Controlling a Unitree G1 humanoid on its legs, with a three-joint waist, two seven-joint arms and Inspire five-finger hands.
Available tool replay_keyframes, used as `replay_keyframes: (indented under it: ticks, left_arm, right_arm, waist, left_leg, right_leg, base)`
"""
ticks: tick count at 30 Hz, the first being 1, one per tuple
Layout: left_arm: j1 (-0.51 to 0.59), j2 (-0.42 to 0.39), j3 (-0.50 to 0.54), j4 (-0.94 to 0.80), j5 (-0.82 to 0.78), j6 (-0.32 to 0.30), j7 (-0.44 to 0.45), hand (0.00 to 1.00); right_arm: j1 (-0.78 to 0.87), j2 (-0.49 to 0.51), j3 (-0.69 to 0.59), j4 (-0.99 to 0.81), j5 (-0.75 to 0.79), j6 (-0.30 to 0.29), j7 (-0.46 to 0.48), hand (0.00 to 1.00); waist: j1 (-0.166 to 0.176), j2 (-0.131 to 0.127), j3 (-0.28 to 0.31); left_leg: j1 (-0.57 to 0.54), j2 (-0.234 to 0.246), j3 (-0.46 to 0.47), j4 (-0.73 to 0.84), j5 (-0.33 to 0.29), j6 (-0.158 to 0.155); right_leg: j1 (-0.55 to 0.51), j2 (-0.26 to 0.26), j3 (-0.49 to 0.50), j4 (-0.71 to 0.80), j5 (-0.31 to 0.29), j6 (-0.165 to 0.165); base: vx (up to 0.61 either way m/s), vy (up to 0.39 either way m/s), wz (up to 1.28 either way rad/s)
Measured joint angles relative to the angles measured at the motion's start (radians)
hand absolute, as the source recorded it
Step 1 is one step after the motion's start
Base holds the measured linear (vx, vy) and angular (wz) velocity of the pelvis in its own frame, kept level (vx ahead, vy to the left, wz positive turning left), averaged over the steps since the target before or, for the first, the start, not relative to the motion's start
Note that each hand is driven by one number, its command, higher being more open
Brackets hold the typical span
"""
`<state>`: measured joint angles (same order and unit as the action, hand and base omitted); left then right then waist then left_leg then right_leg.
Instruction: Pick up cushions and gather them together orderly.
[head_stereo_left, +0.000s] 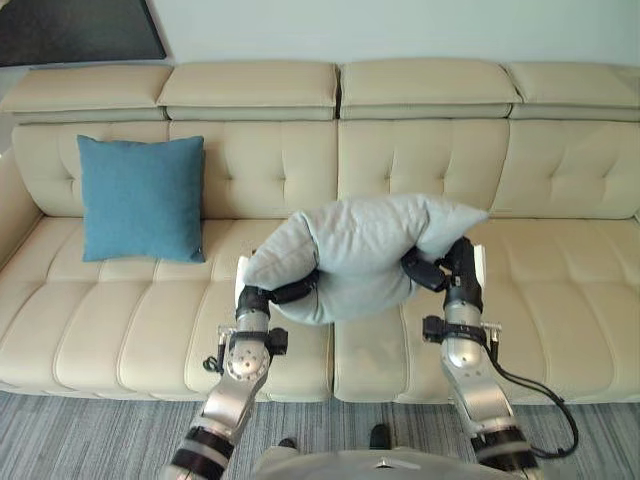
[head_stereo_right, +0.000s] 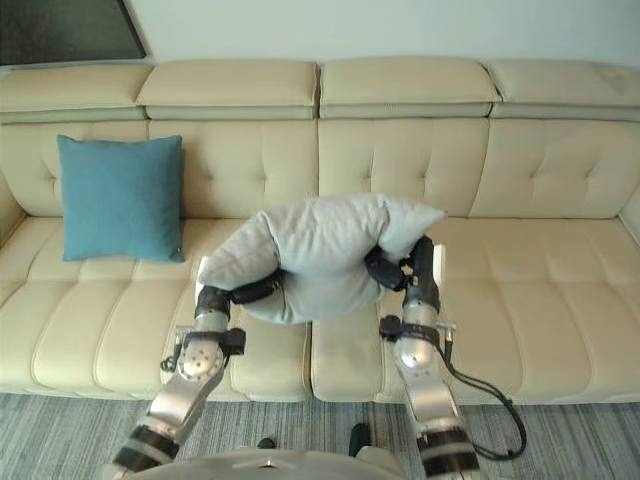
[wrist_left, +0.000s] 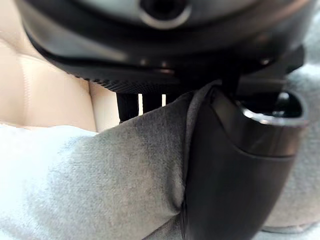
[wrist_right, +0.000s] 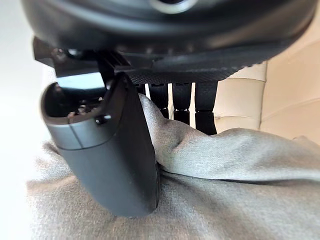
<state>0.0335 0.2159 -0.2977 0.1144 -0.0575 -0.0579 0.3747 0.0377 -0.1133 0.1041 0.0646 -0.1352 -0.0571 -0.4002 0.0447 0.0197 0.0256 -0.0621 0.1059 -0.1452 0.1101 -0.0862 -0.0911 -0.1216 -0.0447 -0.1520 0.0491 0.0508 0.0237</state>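
A light grey cushion (head_stereo_left: 360, 250) hangs bunched above the sofa seat, held between both hands. My left hand (head_stereo_left: 282, 293) grips its lower left side, and in the left wrist view the thumb (wrist_left: 235, 170) presses into the grey cloth (wrist_left: 100, 185). My right hand (head_stereo_left: 440, 268) grips its right side, with the thumb (wrist_right: 107, 150) clamped on a fold of the grey cushion (wrist_right: 235, 170). A blue cushion (head_stereo_left: 142, 198) stands upright against the sofa back at the far left, well apart from both hands.
The cream leather sofa (head_stereo_left: 560, 300) spans the whole width, with tufted back and headrests. Striped grey carpet (head_stereo_left: 90, 440) lies in front of it. A dark frame (head_stereo_left: 80, 30) hangs on the wall at the upper left.
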Motion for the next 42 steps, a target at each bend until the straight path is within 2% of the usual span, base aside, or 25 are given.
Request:
replay_keyframes:
  ticks: [2,6,7,8,11,13,15,16,20,21,26,27,28,29,34,38,42]
  left_arm:
    - [-0.076,0.016,0.001,0.0,0.013,0.0,0.038,0.0]
    - [-0.283,0.032,0.011,0.021,0.031,0.006,0.115,0.0]
    - [-0.307,0.032,0.011,0.029,0.031,0.006,0.125,0.0]
    - [-0.385,0.033,0.014,0.055,0.032,0.008,0.154,0.0]
    - [-0.504,0.038,0.016,0.094,0.041,0.017,0.211,0.0]
    - [-0.609,0.054,0.02,0.146,0.052,0.018,0.24,0.0]
    - [-0.674,0.059,0.026,0.181,0.052,0.023,0.247,0.0]
    - [-0.757,0.067,0.032,0.228,0.053,0.025,0.25,0.0]
    - [-0.903,0.084,0.034,0.328,0.054,0.025,0.25,0.0]
    - [-0.957,0.088,0.035,0.375,0.054,0.025,0.249,0.0]
    - [-1.048,0.088,0.051,0.459,0.045,0.025,0.231,0.0]
    - [-1.049,0.081,0.065,0.466,0.03,0.025,0.229,0.0]
    - [-1.049,0.07,0.079,0.47,0.023,0.025,0.228,0.0]
    - [-1.049,0.051,0.109,0.474,0.015,0.025,0.228,1.0]
    - [-1.05,0.015,0.173,0.474,-0.024,0.016,0.236,1.0]
    - [-1.052,-0.006,0.228,0.461,-0.055,0.001,0.255,1.0]
    - [-1.116,0.023,0.244,0.461,-0.072,0.0,0.256,1.0]
  right_arm:
    - [-0.098,0.0,0.004,0.034,0.0,0.0,-0.035,0.0]
    - [-0.266,0.001,0.003,0.046,0.0,0.0,-0.118,0.0]
    - [-0.281,0.001,0.003,0.046,0.0,0.0,-0.129,0.0]
    - [-0.331,0.003,0.003,0.048,0.0,0.0,-0.16,0.0]
    - [-0.407,0.01,0.003,0.061,0.001,0.0,-0.212,0.0]
    - [-0.477,0.018,-0.004,0.093,0.016,0.0,-0.244,0.0]
    - [-0.515,0.018,-0.006,0.117,0.021,0.0,-0.261,0.0]
    - [-0.567,0.019,-0.021,0.143,0.023,0.0,-0.27,0.0]
    - [-0.676,0.022,-0.055,0.205,0.059,0.0,-0.288,0.0]
    - [-0.721,0.025,-0.071,0.24,0.064,0.0,-0.289,0.0]
    - [-0.804,0.029,-0.091,0.309,0.12,0.0,-0.292,0.0]
    - [-0.808,0.029,-0.091,0.31,0.137,0.0,-0.292,1.0]
    - [-0.81,0.029,-0.091,0.31,0.137,0.0,-0.292,1.0]
    - [-0.821,0.029,-0.091,0.31,0.137,-0.001,-0.29,1.0]
    - [-0.849,0.038,-0.109,0.295,0.138,-0.005,-0.285,1.0]
    - [-0.849,0.045,-0.131,0.292,0.14,-0.005,-0.282,1.0]
    - [-0.883,0.034,-0.167,0.294,0.158,-0.004,-0.273,1.0]
  waist:
    - [0.003,-0.011,0.007]
    - [0.01,-0.035,0.068]
    - [0.011,-0.036,0.078]
    - [0.013,-0.035,0.106]
    - [0.019,-0.035,0.115]
    - [0.023,-0.035,0.156]
    - [0.023,-0.037,0.162]
    - [0.021,-0.036,0.195]
    - [0.018,-0.038,0.235]
    - [0.017,-0.038,0.264]
    - [0.009,-0.038,0.331]
    - [0.008,-0.038,0.34]
    - [0.008,-0.038,0.341]
    - [0.008,-0.039,0.354]
    - [0.009,-0.045,0.372]
    - [0.01,-0.046,0.373]
    - [0.017,-0.052,0.38]
  left_leg:
    - [-0.036,-0.002,-0.001,0.001,0.014,-0.003]
    - [-0.135,-0.006,-0.007,0.006,0.049,-0.015]
    - [-0.142,-0.006,-0.007,0.007,0.051,-0.016]
    - [-0.171,-0.006,-0.005,0.021,0.054,-0.019]
    - [-0.254,-0.008,0.002,0.049,0.057,-0.024]
    - [-0.275,-0.007,0.015,0.059,0.059,-0.027]
    - [-0.303,-0.007,0.021,0.065,0.061,-0.03]
    - [-0.317,-0.006,0.023,0.066,0.066,-0.032]
    - [-0.374,-0.005,0.023,0.062,0.083,-0.04]
    - [-0.382,-0.005,0.024,0.056,0.09,-0.042]
    - [-0.427,-0.004,0.024,0.052,0.1,-0.046]
    - [-0.435,-0.003,0.024,0.053,0.1,-0.046]
    - [-0.442,-0.003,0.024,0.054,0.1,-0.046]
    - [-0.447,-0.002,0.024,0.057,0.1,-0.046]
    - [-0.469,0.0,0.023,0.085,0.093,-0.055]
    - [-0.489,0.001,0.022,0.106,0.084,-0.049]
    - [-0.508,0.004,0.018,0.107,0.089,-0.049]
  right_leg:
    - [-0.016,0.001,-0.001,-0.04,0.038,-0.002]
    - [-0.115,-0.004,-0.005,-0.029,0.069,-0.011]
    - [-0.124,-0.004,-0.005,-0.025,0.07,-0.011]
    - [-0.161,-0.008,-0.004,0.0,0.07,-0.012]
    - [-0.256,-0.015,0.006,0.042,0.07,-0.012]
    - [-0.29,-0.014,0.019,0.066,0.07,-0.013]
    - [-0.322,-0.014,0.022,0.072,0.072,-0.016]
    - [-0.337,-0.013,0.023,0.072,0.079,-0.022]
    - [-0.396,-0.011,0.024,0.065,0.099,-0.028]
    - [-0.403,-0.01,0.024,0.057,0.108,-0.03]
    - [-0.442,-0.009,0.024,0.042,0.124,-0.031]
    - [-0.45,-0.009,0.023,0.042,0.124,-0.031]
    - [-0.457,-0.01,0.024,0.042,0.125,-0.031]
    - [-0.46,-0.01,0.023,0.042,0.125,-0.03]
    - [-0.46,-0.012,0.016,0.038,0.125,-0.03]
    - [-0.461,-0.009,0.013,0.024,0.133,-0.025]
    - [-0.461,-0.003,0.009,-0.014,0.161,-0.027]
  base:
    - [-0.12,-0.012,0.0]
    - [-0.12,-0.034,0.04]
    - [-0.08,-0.019,-0.02]
    - [-0.1,-0.001,-0.05]
    - [-0.06,0.005,-0.08]
    - [-0.05,-0.001,-0.19]
    - [-0.03,-0.008,-0.12]
    - [-0.01,-0.013,-0.05]
    - [0.0,0.0,0.0]
    - [0.0,0.0,0.0]
    - [0.02,-0.004,0.0]
    - [0.04,-0.005,0.02]
    - [0.05,-0.004,0.03]
    - [0.05,-0.004,0.04]
    - [0.04,0.004,0.06]
    - [0.0,0.003,0.01]
    - [0.0,0.0,0.0]
